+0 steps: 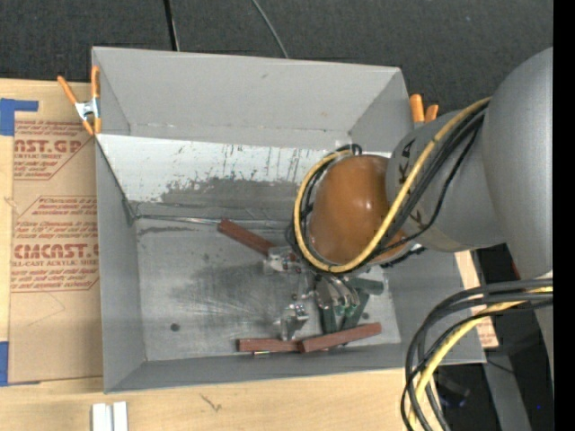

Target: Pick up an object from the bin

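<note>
We see the grey arm coming in from the right, wrist bent downward. On the wrist the orange cover faces us, with yellow-black cables looped round it. The gripper hangs just below the cover, pointing down.

A: How many brown sticks are in the bin?
B: Three. One stick is toward the back, and a second stick and a third stick are by the front wall.
A: Any other kind?
B: One green piece, partly hidden. I cannot tell if there are more.
</note>
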{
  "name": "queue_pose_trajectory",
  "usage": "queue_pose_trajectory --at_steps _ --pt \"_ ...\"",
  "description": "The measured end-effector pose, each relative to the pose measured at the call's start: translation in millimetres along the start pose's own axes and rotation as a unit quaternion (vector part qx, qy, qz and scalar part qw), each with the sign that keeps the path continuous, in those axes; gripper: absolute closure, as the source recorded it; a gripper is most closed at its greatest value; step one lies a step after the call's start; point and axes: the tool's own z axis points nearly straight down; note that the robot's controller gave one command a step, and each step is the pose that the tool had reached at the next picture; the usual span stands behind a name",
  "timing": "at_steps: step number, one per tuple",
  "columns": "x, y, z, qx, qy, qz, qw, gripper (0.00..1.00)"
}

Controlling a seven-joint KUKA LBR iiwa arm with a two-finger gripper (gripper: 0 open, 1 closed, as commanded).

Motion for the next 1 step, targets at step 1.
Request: queue_pose_trajectory --at_steps 1 --pt "13.7 -4.1 1.3 0.003 -0.0194 -0.091 0.9957 0.0"
